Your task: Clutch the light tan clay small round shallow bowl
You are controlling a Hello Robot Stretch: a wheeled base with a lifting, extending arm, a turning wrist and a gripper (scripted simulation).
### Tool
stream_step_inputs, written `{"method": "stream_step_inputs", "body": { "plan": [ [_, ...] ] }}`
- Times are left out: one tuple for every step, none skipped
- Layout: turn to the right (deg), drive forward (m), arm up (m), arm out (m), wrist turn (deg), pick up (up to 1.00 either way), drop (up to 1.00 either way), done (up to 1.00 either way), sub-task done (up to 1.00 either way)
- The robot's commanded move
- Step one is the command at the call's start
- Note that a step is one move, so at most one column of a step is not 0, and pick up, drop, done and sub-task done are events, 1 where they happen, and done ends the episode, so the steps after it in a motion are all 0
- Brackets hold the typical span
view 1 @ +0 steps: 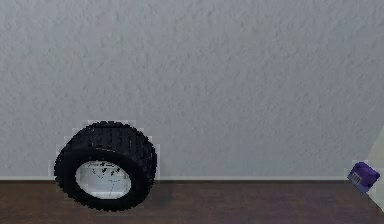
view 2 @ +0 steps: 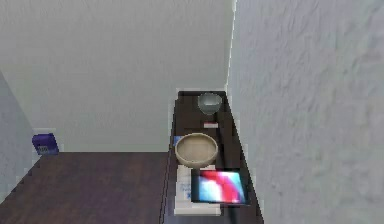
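Observation:
A light tan round shallow bowl (view 2: 197, 149) sits on a dark narrow table (view 2: 172, 160) that runs along a white wall, near the middle of the arm side view. A second bowl, grey-green and glassy (view 2: 209, 102), stands farther out on the same table.
A black tyre with a white rim (view 1: 106, 166) leans at the grey wall in the forward view's left. A small purple box (view 1: 362, 176) lies on the dark wood floor at that view's right edge, also (view 2: 44, 143). A tablet with a bright screen (view 2: 221, 186) lies near the tan bowl.

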Motion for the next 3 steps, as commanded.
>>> {"method": "stream_step_inputs", "body": {
  "plan": [
    [0.0, 0.00, 0.50, 0.00, 0.0, 0.00, 0.00, 0.00, 0.00],
    [0.0, 0.00, 0.34, 0.00, 0.0, 0.00, 0.00, 0.00, 0.00],
    [0.0, 0.00, 0.00, 0.32, 0.0, 0.00, 0.00, 0.00, 0.00]
  ]
}}
